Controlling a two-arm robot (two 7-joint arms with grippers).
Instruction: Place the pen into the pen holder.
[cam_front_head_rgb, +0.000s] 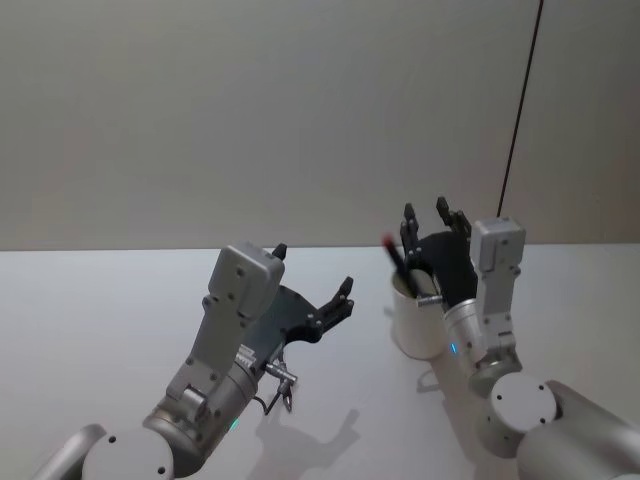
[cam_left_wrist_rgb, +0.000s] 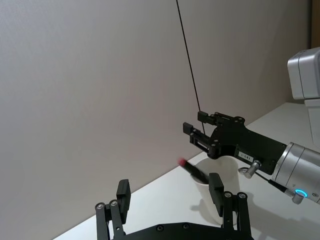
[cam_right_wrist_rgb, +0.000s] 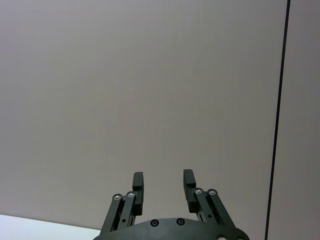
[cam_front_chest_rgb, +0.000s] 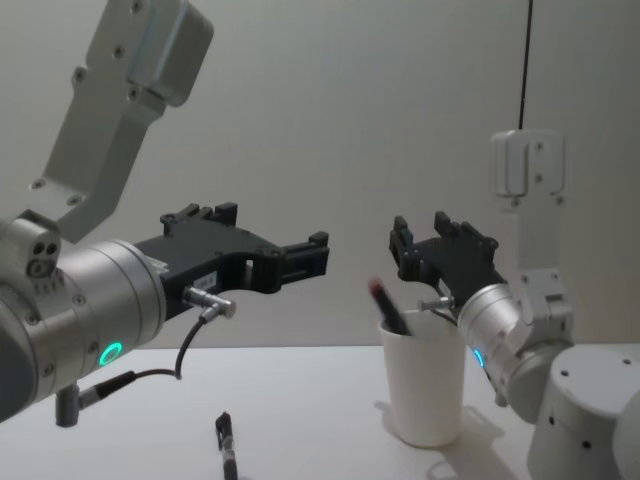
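Note:
The pen holder (cam_front_head_rgb: 418, 322) is a white paper cup standing on the table at the right, also in the chest view (cam_front_chest_rgb: 426, 388) and the left wrist view (cam_left_wrist_rgb: 229, 175). The pen (cam_front_head_rgb: 400, 263), dark with a red end, stands slanted inside it, red end up (cam_front_chest_rgb: 387, 304) (cam_left_wrist_rgb: 191, 169). My right gripper (cam_front_head_rgb: 428, 215) (cam_front_chest_rgb: 420, 228) (cam_right_wrist_rgb: 163, 185) (cam_left_wrist_rgb: 195, 124) hovers open just above and behind the cup rim, holding nothing. My left gripper (cam_front_head_rgb: 313, 268) (cam_front_chest_rgb: 290, 250) (cam_left_wrist_rgb: 169, 192) is open and raised left of the cup, pointing at it.
The white table (cam_front_head_rgb: 100, 320) runs up to a plain wall. A thin black cable (cam_front_head_rgb: 522, 110) hangs down the wall at the back right. A small dark object (cam_front_chest_rgb: 227, 447) lies on the table below my left wrist.

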